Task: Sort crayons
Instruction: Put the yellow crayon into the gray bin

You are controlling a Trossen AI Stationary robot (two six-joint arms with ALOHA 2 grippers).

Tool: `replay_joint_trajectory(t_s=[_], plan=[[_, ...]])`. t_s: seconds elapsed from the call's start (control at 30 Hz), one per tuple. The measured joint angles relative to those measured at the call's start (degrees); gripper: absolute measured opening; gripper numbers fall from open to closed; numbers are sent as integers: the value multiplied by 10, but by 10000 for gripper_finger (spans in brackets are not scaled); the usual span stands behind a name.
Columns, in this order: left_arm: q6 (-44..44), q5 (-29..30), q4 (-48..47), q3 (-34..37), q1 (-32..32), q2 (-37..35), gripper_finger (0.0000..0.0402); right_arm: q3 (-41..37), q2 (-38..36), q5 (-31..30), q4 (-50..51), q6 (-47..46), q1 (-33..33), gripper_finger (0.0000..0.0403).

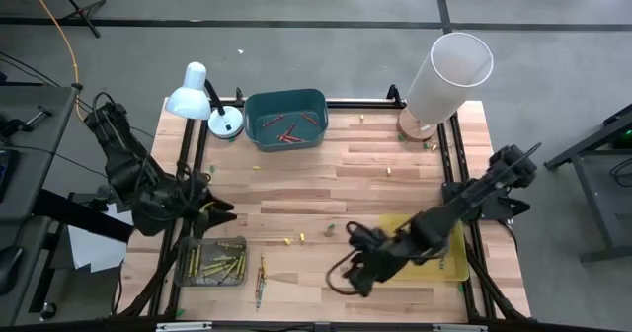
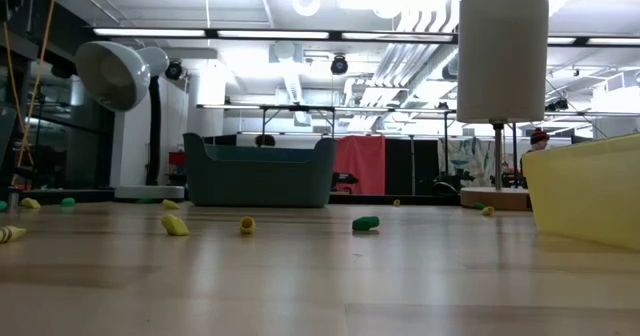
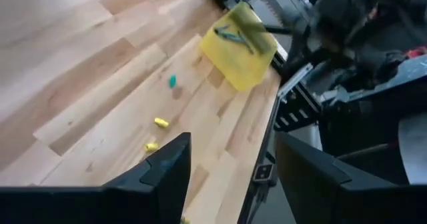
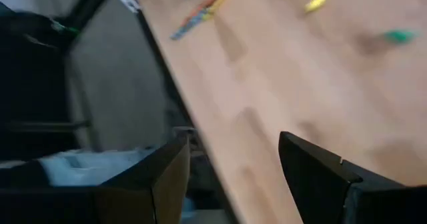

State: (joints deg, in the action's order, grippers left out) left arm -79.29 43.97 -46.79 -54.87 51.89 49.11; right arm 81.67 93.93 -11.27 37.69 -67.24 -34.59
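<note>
Hovering over the table (image 1: 326, 184) front, right gripper (image 1: 348, 273) fingers apart, empty; left gripper (image 1: 219, 211) apart at left edge; crayons (image 1: 222, 265) scattered.

I can read no text, label, brand, number or sign in any view: nothing legible stands on the table, the trays, the lamps, my arms or the room behind.
</note>
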Motion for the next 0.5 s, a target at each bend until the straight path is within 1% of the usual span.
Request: replay_joint_trajectory(t_s=[0.07,0.13,0.2,0.27,0.33,0.43,0.5], plan=[[2,1,-1,0,-7,-5,198,0,30,20,-57,-24,7,222],[16,-1,-1,0,-14,-10,198,1,66,57,-139,-35,23,222],[37,-6,-1,0,-18,-20,198,25,109,87,-176,-53,41,222],[66,-20,-1,0,-21,-32,198,74,160,90,-162,-68,57,222],[111,-39,-1,0,-24,-47,198,141,215,83,-124,-79,70,222],[193,-59,0,0,-28,-70,198,265,310,69,-69,-93,88,222],[225,-63,-1,0,-28,-84,198,357,375,61,-24,-106,99,222]])
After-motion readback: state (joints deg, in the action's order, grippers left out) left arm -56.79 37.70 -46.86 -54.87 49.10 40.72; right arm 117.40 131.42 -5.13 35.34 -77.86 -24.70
